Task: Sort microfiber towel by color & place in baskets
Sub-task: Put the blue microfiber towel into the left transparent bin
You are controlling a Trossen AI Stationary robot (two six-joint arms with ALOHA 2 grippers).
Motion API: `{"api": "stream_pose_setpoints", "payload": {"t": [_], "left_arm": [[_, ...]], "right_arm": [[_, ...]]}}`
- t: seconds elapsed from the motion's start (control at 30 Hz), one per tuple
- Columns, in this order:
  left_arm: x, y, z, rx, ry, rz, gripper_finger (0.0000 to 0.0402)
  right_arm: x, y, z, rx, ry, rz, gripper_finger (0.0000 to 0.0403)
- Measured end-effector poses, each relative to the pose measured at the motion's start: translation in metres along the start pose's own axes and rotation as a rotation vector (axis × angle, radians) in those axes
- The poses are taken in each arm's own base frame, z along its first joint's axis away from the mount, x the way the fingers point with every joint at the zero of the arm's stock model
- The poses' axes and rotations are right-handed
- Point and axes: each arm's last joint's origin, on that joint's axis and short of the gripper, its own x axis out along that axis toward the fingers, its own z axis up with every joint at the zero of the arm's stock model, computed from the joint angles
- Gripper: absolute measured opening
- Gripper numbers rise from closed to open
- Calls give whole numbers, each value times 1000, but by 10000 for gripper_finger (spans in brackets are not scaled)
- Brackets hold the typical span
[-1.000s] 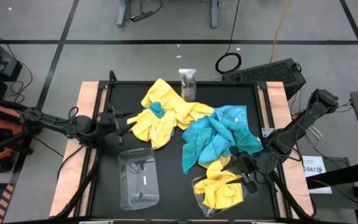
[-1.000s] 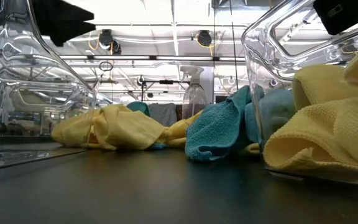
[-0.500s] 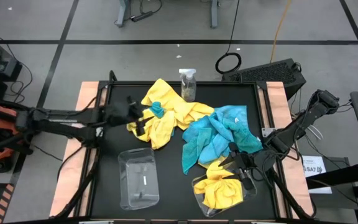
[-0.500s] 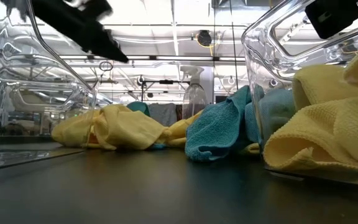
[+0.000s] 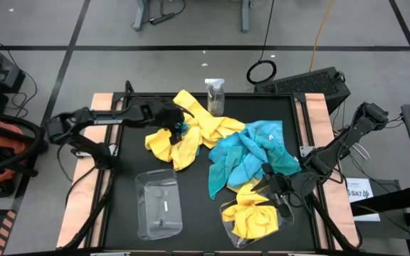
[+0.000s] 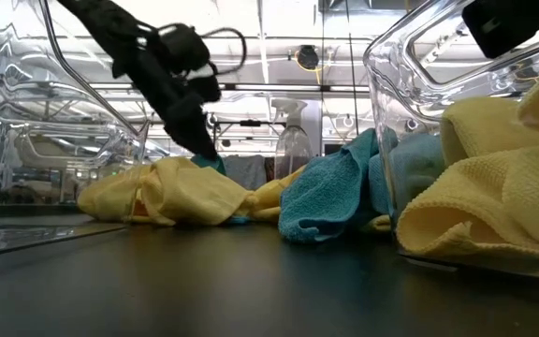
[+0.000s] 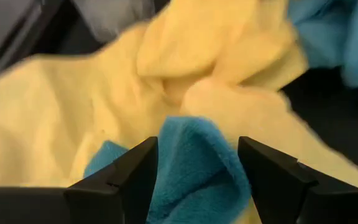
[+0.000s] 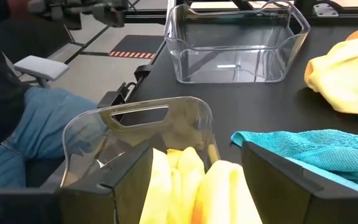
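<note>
Microfiber towels: yellow heap [image 5: 184, 131] near table's [image 5: 127, 206] far edge, turquoise heap [image 5: 251, 160] centre-right, yellow towels [image 5: 251, 217] in right basket [image 5: 228, 222]. Baskets: two; left basket [image 5: 159, 203] bare. Left gripper [image 5: 179, 122] open around turquoise scrap [image 7: 191, 168]; right gripper [image 5: 275, 186] open, holding nothing. Grey room floor [image 5: 48, 28].

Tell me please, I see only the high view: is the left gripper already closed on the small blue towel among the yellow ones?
Observer: No. In the left wrist view the left gripper is open, with the small blue towel between its fingers.
Operator: And the right gripper?
Observer: The right gripper is open above the basket with yellow towels.
Operator: Is the other basket empty?
Observer: Yes, the right wrist view shows the far basket holds no towel.
</note>
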Motion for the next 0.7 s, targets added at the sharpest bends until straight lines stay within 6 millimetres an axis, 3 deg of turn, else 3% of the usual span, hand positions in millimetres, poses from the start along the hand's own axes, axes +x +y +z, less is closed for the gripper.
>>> {"api": "stream_pose_setpoints", "payload": {"t": [0.17, 0.4, 0.53, 0.7], "left_arm": [[7, -3, 9, 11, 55, -87, 200], [-1, -9, 15, 57, 213, -129, 19], [-7, -6, 23, 62, 208, -64, 7], [-39, -7, 55, 60, 27, -16, 4]], "right_arm": [[0, 0, -1, -5, 6, -1, 238], [0, 0, -1, -25, 6, -1, 238], [0, 0, -1, -45, 6, -3, 238], [0, 0, -1, -59, 5, -5, 238]]}}
